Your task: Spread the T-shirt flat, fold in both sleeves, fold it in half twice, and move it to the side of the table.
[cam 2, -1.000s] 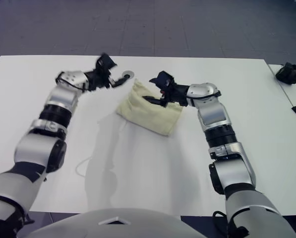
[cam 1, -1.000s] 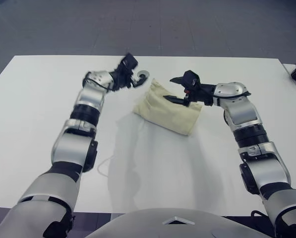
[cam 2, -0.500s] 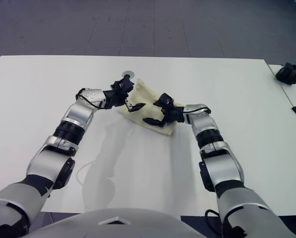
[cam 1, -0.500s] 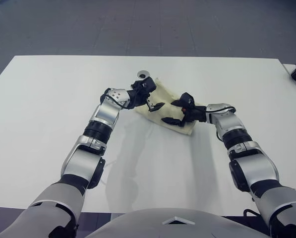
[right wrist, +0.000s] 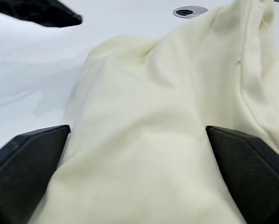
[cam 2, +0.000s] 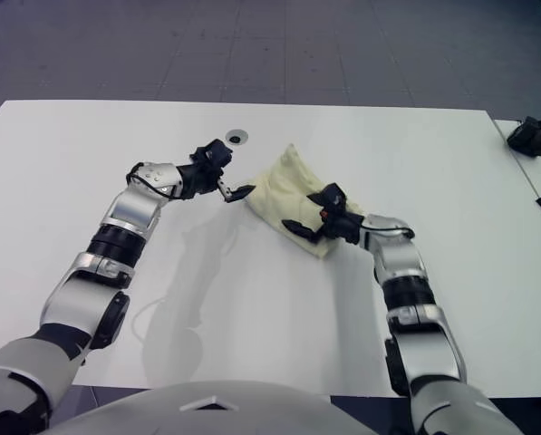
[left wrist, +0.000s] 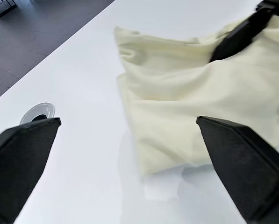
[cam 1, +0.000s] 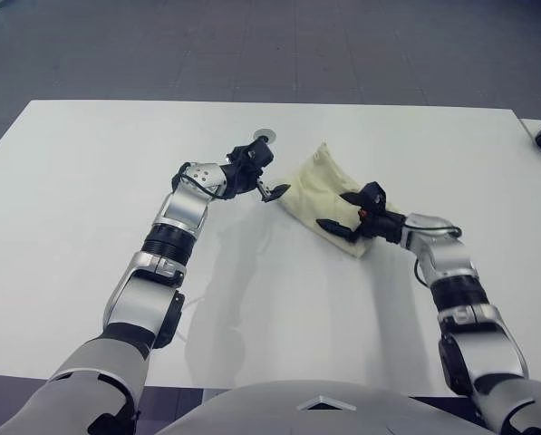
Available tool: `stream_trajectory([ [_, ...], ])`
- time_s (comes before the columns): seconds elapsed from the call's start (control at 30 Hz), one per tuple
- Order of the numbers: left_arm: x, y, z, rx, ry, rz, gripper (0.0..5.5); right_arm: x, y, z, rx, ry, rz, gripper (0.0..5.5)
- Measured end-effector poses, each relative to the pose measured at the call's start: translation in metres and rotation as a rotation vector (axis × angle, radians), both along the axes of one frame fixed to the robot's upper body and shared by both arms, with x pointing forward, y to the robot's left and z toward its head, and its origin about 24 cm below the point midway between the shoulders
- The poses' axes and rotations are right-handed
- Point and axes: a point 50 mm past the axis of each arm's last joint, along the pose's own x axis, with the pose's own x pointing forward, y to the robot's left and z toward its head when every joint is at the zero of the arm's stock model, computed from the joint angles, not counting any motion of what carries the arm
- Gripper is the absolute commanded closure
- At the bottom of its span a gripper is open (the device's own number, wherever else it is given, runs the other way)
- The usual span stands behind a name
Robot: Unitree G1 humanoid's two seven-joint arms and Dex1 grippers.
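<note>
We see the T-shirt (cam 1: 317,186) as a compact pale-yellow bundle, already folded small, so we judge the folding done and the move to the side of the counter (cam 1: 80,190) as the step in hand. The bundle is not quite flat: its far corner stands up in a soft peak, and the layers look loose.

The right hand (cam 1: 341,212) sits at the T-shirt's near right corner with its fingers spread apart. One lies low along the near edge and the other over the top of the cloth. The right wrist view has fabric filling the gap between them, with nothing pinched yet. We read this as a stance for taking the whole stack of layers at once, so the folds stay together.

The left hand (cam 1: 272,188) is just beside the T-shirt's left edge, also splayed wide and holding nothing. We cannot tell whether a fingertip touches the cloth. It looks placed to take the opposite end, so the bundle could be carried or slid evenly.

The counter is plain, smooth white, which should let cloth slide easily. A round metal grommet (cam 1: 265,136) is set into it beyond the T-shirt's left end. Past the far edge lies grey tiled floor (cam 1: 252,45), and well to the right of the T-shirt a dark object (cam 2: 531,136) rests on a neighbouring surface.
</note>
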Motion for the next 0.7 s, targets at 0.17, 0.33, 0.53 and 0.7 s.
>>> stream_trajectory([
  [0.17,-0.025,0.011,-0.010,0.002,0.012,0.019,0.10,-0.069,-0.003,0.004,-0.030,0.074,0.076,0.13],
  [0.33,-0.064,0.032,-0.019,0.038,0.081,0.060,0.10,-0.080,0.001,0.026,-0.079,0.166,0.089,0.13],
  [0.53,-0.075,0.028,-0.010,0.053,0.078,0.028,0.10,-0.062,0.026,0.066,-0.039,0.052,0.157,0.13],
  [0.7,-0.079,0.015,-0.009,0.034,0.088,-0.018,0.10,-0.042,0.021,0.065,-0.114,-0.030,0.061,0.13],
])
